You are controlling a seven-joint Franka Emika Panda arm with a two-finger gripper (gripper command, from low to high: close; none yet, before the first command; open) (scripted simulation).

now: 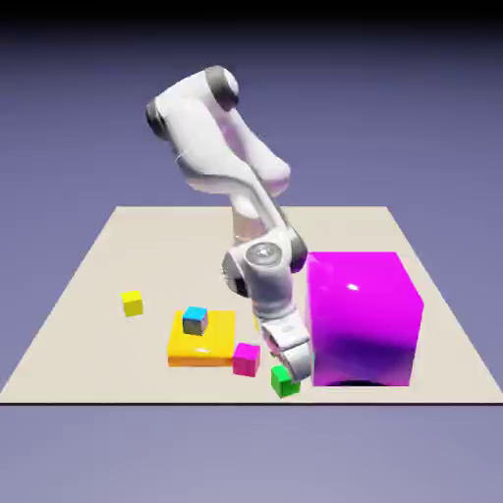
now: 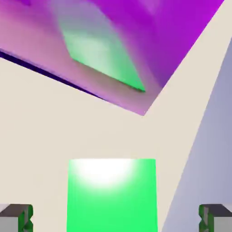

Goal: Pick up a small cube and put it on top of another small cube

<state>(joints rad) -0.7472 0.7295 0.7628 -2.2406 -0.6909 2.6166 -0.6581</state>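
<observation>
The small green cube (image 1: 285, 382) sits on the table near the front edge, just left of the huge magenta block. My gripper (image 1: 292, 370) is lowered right over it. In the hand view the green cube (image 2: 112, 195) fills the space between my two grey fingertips (image 2: 16, 217), with a gap left on each side, so the gripper (image 2: 115, 220) is open and straddles the cube without touching it. The other small cube, magenta-pink (image 1: 247, 359), rests on the table a short way to the exterior view's left of the green one, against the yellow slab's corner.
A huge magenta block (image 1: 363, 319) stands close on the exterior view's right of my hand, and its glossy face (image 2: 149, 41) mirrors the green cube. A flat yellow slab (image 1: 211, 342) carries a tiny cyan cube (image 1: 195, 319). A tiny yellow cube (image 1: 133, 304) lies farther left.
</observation>
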